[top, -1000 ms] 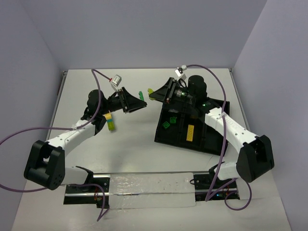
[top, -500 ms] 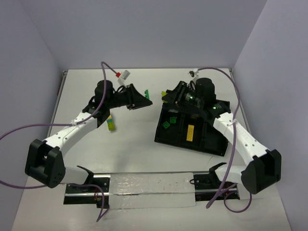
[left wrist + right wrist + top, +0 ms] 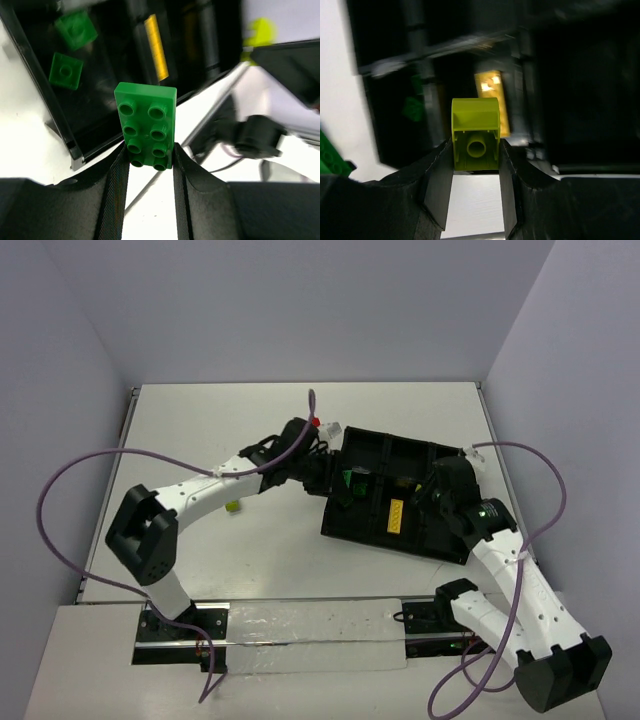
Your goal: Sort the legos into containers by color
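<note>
You are sitting partway through the sort: the black tray is already holding two green legos in its left-end compartment and a yellow lego in the one beside it. The far compartments are too dark to tell what they are carrying. Your left hand is pinching a green lego by its lower end and hanging over the tray's left edge, close to the green compartment, so that brick is likely heading there. Your right hand is gripping a lime lego above the tray near the yellow one, and it is probably needing a compartment of its own. On the counter, a lime piece is peeking out beside the left arm, waiting to be sorted.
</note>
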